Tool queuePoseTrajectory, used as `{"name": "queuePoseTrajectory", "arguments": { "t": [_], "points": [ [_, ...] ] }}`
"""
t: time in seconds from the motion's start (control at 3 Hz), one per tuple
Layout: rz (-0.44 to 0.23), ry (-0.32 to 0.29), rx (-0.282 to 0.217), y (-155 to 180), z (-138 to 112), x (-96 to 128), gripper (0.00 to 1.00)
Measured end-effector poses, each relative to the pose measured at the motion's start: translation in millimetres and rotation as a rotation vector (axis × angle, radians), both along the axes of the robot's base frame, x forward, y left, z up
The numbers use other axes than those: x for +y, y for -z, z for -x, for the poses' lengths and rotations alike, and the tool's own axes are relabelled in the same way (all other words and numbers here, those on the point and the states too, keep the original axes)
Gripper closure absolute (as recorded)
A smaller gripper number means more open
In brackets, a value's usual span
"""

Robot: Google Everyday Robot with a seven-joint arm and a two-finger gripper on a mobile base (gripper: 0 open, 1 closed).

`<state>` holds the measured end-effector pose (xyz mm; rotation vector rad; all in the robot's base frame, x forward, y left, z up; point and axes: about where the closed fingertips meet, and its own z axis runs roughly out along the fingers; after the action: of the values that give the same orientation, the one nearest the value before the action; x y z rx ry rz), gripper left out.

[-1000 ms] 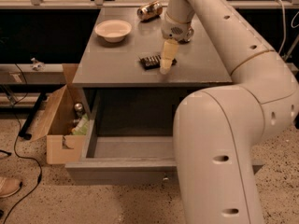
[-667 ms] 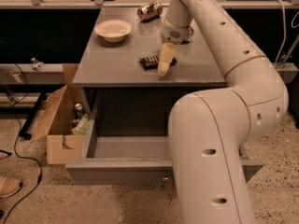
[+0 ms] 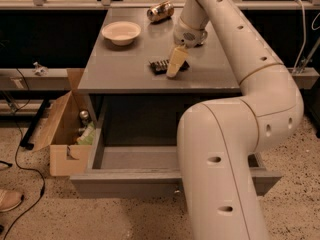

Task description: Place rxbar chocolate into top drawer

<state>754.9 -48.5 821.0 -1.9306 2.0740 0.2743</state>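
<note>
The rxbar chocolate (image 3: 160, 65), a flat black-wrapped bar with pale print, lies on the grey cabinet top (image 3: 120, 69) near its front edge. My gripper (image 3: 173, 70) hangs from the long white arm and points down right over the bar's right end, its pale fingers (image 3: 176, 60) reaching the bar. The top drawer (image 3: 135, 159) is pulled out below the cabinet top; its inside shows bare grey. My arm's large lower link hides most of the drawer's right half but not its knob.
A white bowl (image 3: 121, 32) sits at the back left of the top. A soda can (image 3: 160, 11) lies on its side at the back. An open cardboard box (image 3: 62, 129) with items stands on the floor to the drawer's left. Cables and a shoe lie on the floor.
The arm has shifted a little in view and the gripper has stayed over the bar's right end. The bar has not moved.
</note>
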Motion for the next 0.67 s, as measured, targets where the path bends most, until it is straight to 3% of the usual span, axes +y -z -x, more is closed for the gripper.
{"name": "queuePoseTrajectory", "arguments": {
  "t": [0.33,0.67],
  "points": [
    [0.0,0.001,-0.003,-6.2,0.7,-0.8,0.68],
    [0.0,0.002,-0.003,-8.0,1.0,-1.4,0.76]
  ]
}}
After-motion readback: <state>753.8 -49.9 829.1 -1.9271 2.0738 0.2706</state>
